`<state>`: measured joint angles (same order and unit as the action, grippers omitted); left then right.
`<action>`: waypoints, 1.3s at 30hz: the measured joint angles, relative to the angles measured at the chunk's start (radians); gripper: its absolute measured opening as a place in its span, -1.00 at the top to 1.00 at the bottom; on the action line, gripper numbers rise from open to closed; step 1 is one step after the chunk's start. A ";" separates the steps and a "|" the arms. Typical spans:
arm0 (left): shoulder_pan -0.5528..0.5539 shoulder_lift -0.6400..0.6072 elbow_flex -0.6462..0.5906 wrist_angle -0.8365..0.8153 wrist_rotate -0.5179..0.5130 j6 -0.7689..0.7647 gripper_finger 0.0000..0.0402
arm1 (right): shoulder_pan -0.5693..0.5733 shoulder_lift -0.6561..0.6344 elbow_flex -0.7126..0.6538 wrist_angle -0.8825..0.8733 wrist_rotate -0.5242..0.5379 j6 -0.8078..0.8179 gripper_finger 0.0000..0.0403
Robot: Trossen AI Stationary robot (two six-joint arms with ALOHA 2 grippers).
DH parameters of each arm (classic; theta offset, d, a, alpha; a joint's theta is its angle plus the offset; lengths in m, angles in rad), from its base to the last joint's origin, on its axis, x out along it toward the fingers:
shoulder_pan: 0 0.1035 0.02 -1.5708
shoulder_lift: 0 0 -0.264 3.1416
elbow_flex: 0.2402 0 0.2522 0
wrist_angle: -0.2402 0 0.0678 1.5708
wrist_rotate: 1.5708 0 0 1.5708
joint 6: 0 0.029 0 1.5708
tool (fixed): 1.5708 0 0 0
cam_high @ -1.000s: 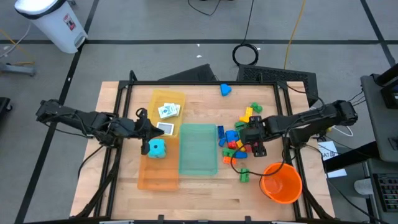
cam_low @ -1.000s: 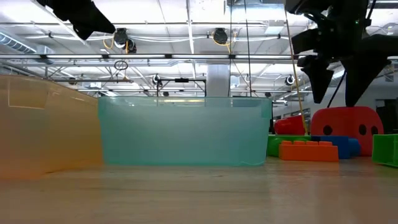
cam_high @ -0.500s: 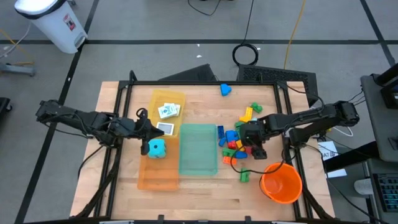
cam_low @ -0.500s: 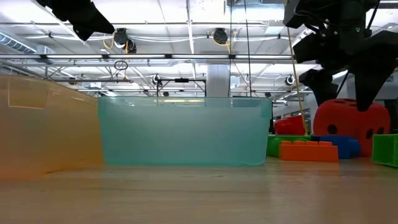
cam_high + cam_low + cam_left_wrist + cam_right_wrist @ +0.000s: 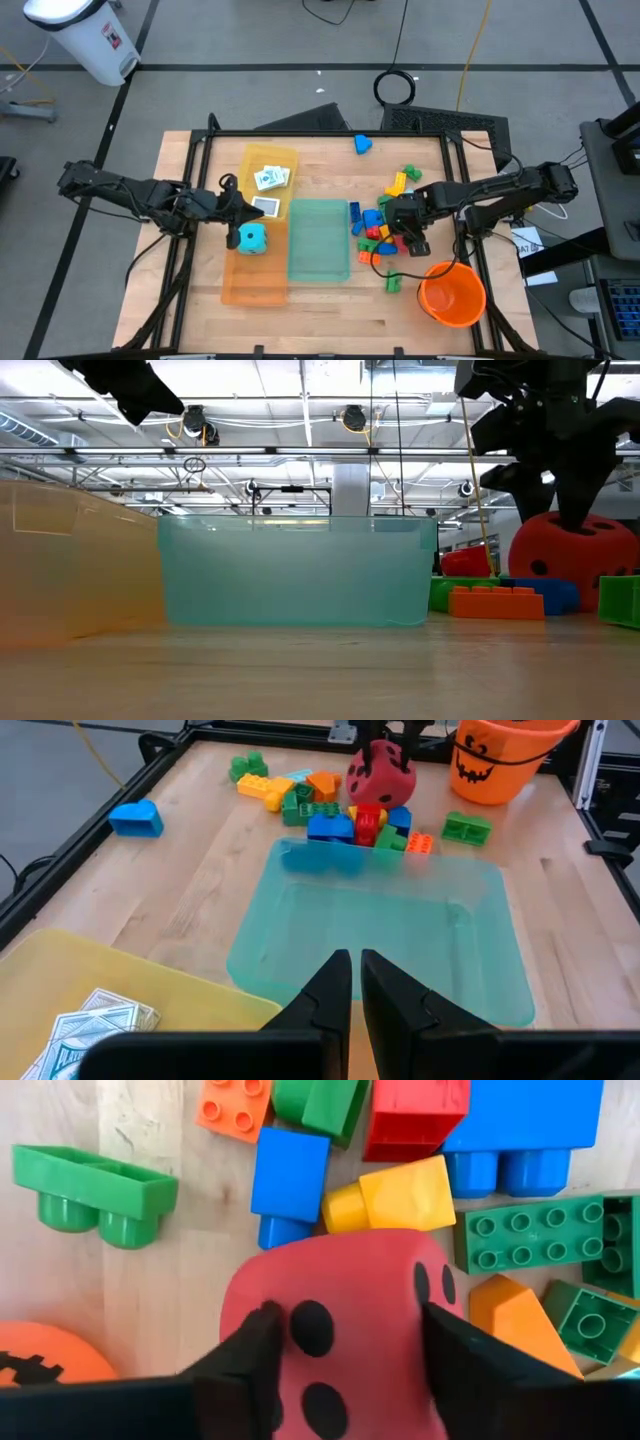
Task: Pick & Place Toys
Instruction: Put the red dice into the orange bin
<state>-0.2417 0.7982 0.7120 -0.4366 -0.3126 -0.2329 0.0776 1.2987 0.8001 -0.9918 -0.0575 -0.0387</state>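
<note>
The right gripper is clamping its two fingers against opposite sides of the red die, which is sitting at the edge of the brick pile on the right half of the table, just beside the teal tray and close to the orange bucket. In the low view the die is looking slightly tilted. The left gripper is hanging with its fingers pressed together over the orange tray, near the teal die and the picture cards. Bare wood is lying open along the table's near edge.
</note>
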 joint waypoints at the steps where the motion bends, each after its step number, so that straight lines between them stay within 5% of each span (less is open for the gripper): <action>1: 0.000 0.000 0.000 0.000 -0.002 0.000 0.84 | 0.000 0.000 0.000 -0.003 -0.001 0.000 0.30; 6: 0.000 0.000 0.000 0.000 -0.003 0.000 0.84 | -0.002 -0.001 0.000 -0.021 -0.026 -0.011 0.66; 15: 0.000 0.000 0.000 0.000 -0.004 -0.004 0.84 | -0.006 0.002 0.032 -0.041 -0.041 -0.072 0.66; 28: 0.000 0.000 0.000 0.156 -0.061 -0.004 0.81 | 0.044 -0.029 0.361 -0.096 0.112 -0.100 0.81; 33: 0.006 0.044 0.000 0.252 -0.083 0.038 0.49 | 0.061 -0.064 0.410 -0.025 0.148 -0.128 0.81; 39: 0.063 0.158 0.000 0.338 -0.105 0.063 -0.32 | 0.060 -0.103 0.416 0.022 0.139 -0.151 0.82</action>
<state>-0.1787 0.9566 0.7124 -0.0982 -0.4172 -0.1703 0.1380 1.1952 1.2166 -0.9702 0.0818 -0.1892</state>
